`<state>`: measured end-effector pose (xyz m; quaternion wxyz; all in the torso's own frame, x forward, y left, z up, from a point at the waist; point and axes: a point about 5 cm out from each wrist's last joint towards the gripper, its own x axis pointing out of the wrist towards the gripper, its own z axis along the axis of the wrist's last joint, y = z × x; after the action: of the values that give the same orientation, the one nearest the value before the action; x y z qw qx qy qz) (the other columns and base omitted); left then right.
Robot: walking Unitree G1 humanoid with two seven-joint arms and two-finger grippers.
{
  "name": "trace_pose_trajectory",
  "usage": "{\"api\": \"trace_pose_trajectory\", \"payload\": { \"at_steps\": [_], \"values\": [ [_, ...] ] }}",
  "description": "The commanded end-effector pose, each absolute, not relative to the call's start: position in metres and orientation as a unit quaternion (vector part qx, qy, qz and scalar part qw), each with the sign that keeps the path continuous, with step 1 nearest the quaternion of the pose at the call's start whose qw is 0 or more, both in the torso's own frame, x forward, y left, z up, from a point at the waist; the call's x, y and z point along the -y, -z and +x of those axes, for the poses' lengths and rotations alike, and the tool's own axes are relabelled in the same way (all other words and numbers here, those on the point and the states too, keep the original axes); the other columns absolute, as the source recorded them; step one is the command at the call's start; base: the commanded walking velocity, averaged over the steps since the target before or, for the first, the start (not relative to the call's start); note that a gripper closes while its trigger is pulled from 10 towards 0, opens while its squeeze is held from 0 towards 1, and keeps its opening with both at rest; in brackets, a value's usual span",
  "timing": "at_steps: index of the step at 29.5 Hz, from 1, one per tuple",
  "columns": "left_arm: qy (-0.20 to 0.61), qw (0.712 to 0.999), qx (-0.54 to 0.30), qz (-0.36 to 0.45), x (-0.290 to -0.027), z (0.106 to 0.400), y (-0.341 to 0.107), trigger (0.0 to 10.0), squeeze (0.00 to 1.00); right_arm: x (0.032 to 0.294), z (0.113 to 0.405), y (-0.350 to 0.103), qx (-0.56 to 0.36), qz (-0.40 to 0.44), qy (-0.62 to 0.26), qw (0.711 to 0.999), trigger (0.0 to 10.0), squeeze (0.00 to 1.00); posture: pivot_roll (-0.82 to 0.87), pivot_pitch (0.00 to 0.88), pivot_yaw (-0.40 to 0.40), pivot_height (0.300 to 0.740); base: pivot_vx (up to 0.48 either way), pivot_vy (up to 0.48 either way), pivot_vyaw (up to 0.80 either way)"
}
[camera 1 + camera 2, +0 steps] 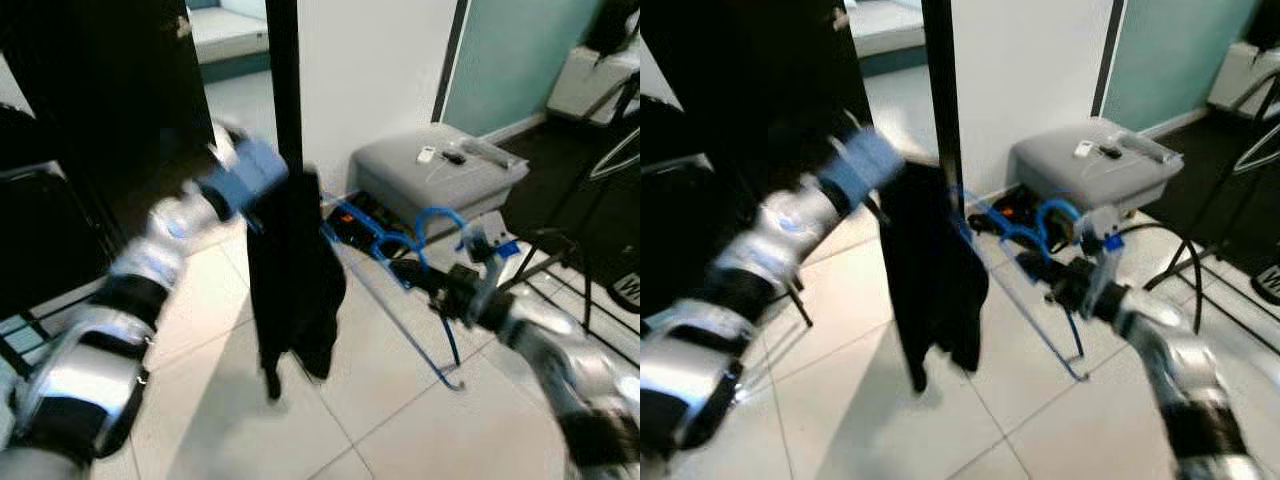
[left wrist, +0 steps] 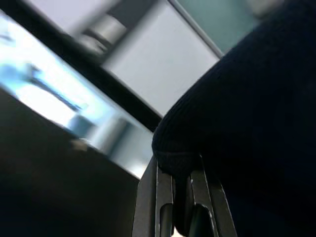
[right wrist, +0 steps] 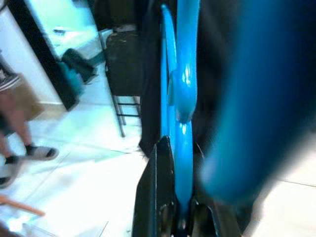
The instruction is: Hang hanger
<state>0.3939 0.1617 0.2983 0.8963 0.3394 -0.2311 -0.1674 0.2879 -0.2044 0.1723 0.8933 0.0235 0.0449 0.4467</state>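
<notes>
A black knit garment (image 1: 295,280) hangs limp in mid-air in front of a black vertical pole (image 1: 285,80). My left gripper (image 2: 180,197) is shut on the garment's top edge (image 2: 247,108), as the left wrist view shows. To its right a blue plastic hanger (image 1: 400,270) is held out over the floor, its hook (image 1: 440,215) up and its long bar slanting down. My right gripper (image 1: 415,272) is shut on the hanger near the hook. The right wrist view shows the blue hanger (image 3: 183,89) clamped between the two black fingers (image 3: 158,197). Hanger and garment hang close together, the hanger's left end reaching the cloth.
A grey box (image 1: 440,165) with small items on top stands by the white wall, with cables beside it. A black chair (image 1: 40,240) is at the left, thin black stand legs (image 1: 590,230) at the right. A person's legs (image 3: 15,123) stand on the tiled floor.
</notes>
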Motion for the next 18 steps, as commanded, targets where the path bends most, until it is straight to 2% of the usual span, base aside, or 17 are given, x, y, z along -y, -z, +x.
{"api": "trace_pose_trajectory", "payload": {
  "at_steps": [1, 2, 10, 13, 18],
  "values": [
    [0.164, 0.887, 0.255, 0.349, -0.159, 0.391, -0.308, 10.0, 0.00, 0.197, 0.285, -0.189, -0.015, 0.027, -0.478, 0.878, 10.0, 0.00, -0.09, 0.006, 0.070, 0.740, 0.000, 0.000, 0.00],
    [0.141, 0.881, 0.261, 0.369, -0.169, 0.390, -0.322, 10.0, 0.00, 0.207, 0.269, -0.210, 0.010, 0.046, -0.501, 0.864, 10.0, 0.00, -0.09, 0.005, 0.069, 0.740, 0.000, 0.000, 0.00],
    [0.134, 0.881, 0.262, 0.370, -0.171, 0.387, -0.325, 10.0, 0.00, 0.211, 0.251, -0.227, 0.024, 0.061, -0.530, 0.846, 10.0, 0.00, -0.10, 0.006, 0.068, 0.740, 0.000, 0.000, 0.00],
    [0.150, 0.885, 0.262, 0.353, -0.157, 0.383, -0.317, 10.0, 0.00, 0.193, 0.235, -0.228, -0.001, 0.029, -0.577, 0.816, 10.0, 0.00, -0.10, 0.000, 0.065, 0.740, 0.000, 0.000, 0.00],
    [0.161, 0.887, 0.261, 0.346, -0.149, 0.381, -0.313, 10.0, 0.00, 0.178, 0.233, -0.231, -0.009, 0.014, -0.601, 0.799, 10.0, 0.00, -0.10, 0.000, 0.065, 0.740, 0.000, 0.000, 0.00]
  ]
}}
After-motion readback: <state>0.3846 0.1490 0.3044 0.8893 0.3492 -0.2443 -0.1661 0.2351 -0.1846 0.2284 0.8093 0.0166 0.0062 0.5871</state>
